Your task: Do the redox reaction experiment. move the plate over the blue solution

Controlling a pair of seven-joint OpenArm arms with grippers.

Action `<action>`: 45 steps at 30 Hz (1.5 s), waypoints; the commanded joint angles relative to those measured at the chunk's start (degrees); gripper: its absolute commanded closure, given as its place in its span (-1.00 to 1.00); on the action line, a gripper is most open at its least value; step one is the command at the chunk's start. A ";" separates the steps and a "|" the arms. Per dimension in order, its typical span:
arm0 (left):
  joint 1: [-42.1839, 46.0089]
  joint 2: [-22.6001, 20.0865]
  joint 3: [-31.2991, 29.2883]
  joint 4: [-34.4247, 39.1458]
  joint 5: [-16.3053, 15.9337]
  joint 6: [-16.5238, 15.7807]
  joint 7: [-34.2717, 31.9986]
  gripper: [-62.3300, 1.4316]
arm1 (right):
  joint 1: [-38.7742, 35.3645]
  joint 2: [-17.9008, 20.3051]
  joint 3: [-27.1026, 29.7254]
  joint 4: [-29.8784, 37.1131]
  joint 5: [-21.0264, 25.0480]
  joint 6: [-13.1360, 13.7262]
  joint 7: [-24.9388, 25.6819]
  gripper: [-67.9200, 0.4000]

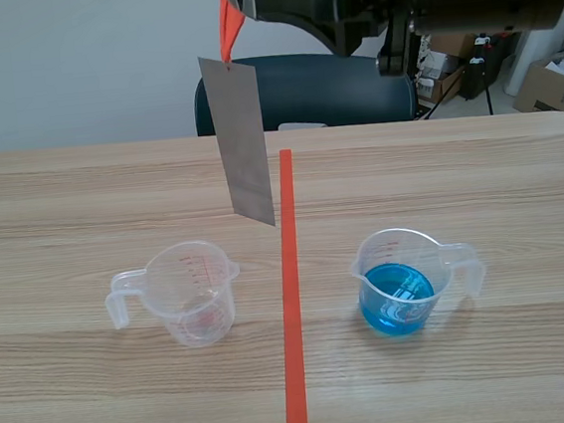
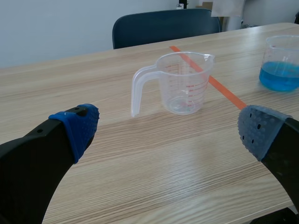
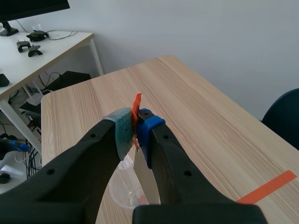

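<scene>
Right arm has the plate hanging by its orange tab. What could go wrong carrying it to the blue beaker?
The right gripper pinches only the orange tab, so a quick sweep could swing the plate or pull it free.
The plate hangs tilted; its low corner might clip the rim of the blue beaker and spill it.
It hangs nearer the empty beaker, an easy wrong target.

Left of the orange-red tape line [image 1: 291,311] on the pale wood-grained table [image 1: 62,213] is a clear measuring jug [image 1: 194,295] printed with red scale marks, right of the line a clear beaker [image 1: 400,278] holding bright blue solution [image 1: 398,302], and just left of the line's far end a dull grey plate [image 1: 240,140] with an orange tab [image 1: 229,25].
</scene>
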 commanded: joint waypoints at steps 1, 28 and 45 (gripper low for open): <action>0.17 0.11 0.17 0.92 -0.13 -0.09 -0.81 -1.00 | 1.46 2.36 0.92 0.76 1.20 0.07 2.34 0.98; -4.15 -0.87 0.22 0.96 0.09 -0.66 -0.66 -0.47 | 1.11 33.59 0.79 0.74 7.15 7.78 15.17 0.98; -15.76 -9.31 6.45 0.98 -0.09 -2.45 3.98 0.72 | -5.68 41.97 0.79 0.35 4.13 7.72 24.26 0.98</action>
